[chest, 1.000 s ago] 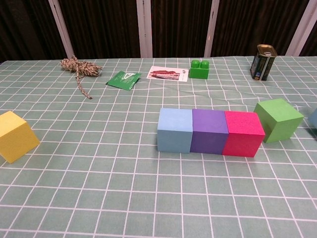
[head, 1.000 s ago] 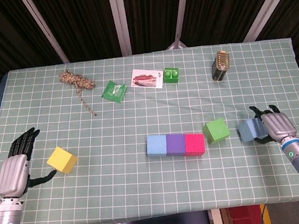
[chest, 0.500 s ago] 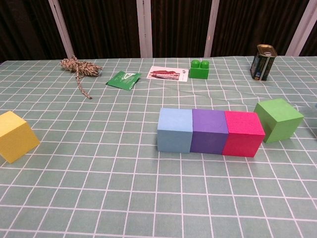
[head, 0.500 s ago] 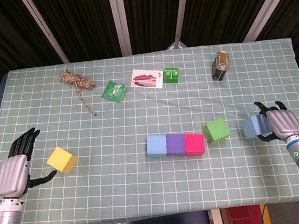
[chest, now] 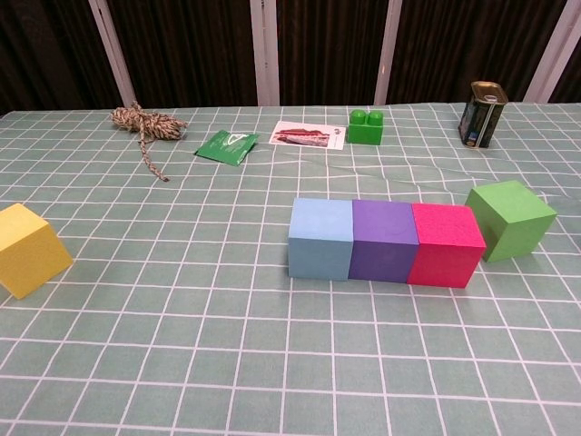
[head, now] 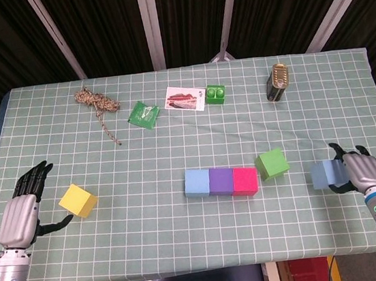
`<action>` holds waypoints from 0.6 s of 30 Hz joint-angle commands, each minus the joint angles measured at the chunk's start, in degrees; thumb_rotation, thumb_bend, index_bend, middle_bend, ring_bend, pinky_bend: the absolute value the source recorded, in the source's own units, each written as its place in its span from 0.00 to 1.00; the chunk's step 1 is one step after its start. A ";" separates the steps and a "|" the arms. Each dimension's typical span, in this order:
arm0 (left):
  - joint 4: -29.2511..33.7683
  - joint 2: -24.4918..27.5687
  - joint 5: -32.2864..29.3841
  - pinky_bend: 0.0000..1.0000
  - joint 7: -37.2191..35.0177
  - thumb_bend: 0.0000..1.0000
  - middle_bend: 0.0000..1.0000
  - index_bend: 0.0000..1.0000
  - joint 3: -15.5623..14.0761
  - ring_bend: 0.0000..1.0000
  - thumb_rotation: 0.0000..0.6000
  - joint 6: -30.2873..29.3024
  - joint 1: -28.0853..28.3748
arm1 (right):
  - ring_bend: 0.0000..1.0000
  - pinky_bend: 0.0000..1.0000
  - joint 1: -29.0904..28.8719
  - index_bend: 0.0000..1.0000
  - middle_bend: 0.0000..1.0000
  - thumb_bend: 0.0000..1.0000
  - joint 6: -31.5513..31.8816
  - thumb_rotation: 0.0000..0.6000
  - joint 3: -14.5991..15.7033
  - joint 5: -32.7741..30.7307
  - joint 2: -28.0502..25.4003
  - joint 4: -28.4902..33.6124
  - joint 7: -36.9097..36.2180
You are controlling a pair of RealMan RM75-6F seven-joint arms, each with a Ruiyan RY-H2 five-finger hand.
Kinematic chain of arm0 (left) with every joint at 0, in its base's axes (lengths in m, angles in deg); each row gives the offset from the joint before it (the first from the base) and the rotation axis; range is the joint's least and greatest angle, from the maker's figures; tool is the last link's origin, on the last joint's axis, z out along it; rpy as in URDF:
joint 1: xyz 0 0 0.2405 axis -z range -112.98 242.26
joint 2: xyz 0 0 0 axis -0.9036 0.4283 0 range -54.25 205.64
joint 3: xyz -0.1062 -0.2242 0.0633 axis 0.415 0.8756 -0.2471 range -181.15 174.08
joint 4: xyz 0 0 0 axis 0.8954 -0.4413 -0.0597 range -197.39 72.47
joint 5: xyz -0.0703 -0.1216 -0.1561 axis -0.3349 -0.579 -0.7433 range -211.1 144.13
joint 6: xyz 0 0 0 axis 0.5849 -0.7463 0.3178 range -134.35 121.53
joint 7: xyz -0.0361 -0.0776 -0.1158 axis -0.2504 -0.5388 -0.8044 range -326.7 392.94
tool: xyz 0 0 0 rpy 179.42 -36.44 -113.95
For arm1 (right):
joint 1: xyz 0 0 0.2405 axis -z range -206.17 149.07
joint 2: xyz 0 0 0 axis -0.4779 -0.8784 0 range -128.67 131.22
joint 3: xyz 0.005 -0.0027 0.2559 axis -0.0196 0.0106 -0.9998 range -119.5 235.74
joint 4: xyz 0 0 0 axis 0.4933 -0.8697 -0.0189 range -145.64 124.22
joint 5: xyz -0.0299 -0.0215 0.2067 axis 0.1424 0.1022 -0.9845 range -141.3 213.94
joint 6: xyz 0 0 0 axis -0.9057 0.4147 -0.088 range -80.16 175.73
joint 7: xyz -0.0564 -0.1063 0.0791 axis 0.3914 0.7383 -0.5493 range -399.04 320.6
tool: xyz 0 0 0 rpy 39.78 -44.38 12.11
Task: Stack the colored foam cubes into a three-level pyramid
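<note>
A row of three cubes lies mid-table: light blue [head: 196, 182] [chest: 320, 238], purple [head: 221, 181] [chest: 384, 241] and pink [head: 245, 181] [chest: 446, 243], touching side by side. A green cube [head: 272, 164] [chest: 509, 219] sits just right of the row, turned at an angle. My right hand [head: 364, 168] holds a second light blue cube [head: 326, 173] near the table's right edge; it shows only in the head view. A yellow cube [head: 77, 200] [chest: 29, 249] rests at the left. My left hand [head: 22, 209] is open beside it, fingers spread, apart from the cube.
Along the back lie a coil of twine [head: 95, 102] [chest: 138, 122], a green packet [head: 143, 114] [chest: 227, 145], a printed card [head: 185, 99] [chest: 305, 134], a green toy brick [head: 215, 94] [chest: 366, 126] and a brass tin [head: 277, 82] [chest: 480, 114].
My right hand has carried the light blue cube further right and toward the front edge, lifted off the cloth. The left hand and the other cubes have stayed put.
</note>
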 commanded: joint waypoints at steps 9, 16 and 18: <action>-0.10 -0.42 -0.17 0.00 0.57 0.15 0.00 0.00 -0.01 0.00 1.00 0.54 0.07 | 0.26 0.00 -0.02 0.09 0.39 0.34 6.32 1.00 0.08 -7.34 3.52 3.26 3.34; -0.05 -0.34 -0.24 0.00 0.38 0.15 0.00 0.00 0.14 0.00 1.00 0.58 -0.02 | 0.27 0.00 -0.52 0.09 0.39 0.34 9.42 1.00 -0.43 -10.91 5.25 4.55 5.37; -0.02 -0.25 -0.21 0.00 0.23 0.15 0.00 0.00 0.16 0.00 1.00 0.61 -0.06 | 0.27 0.00 -0.65 0.09 0.39 0.34 10.02 1.00 -0.38 -11.74 5.42 4.91 6.09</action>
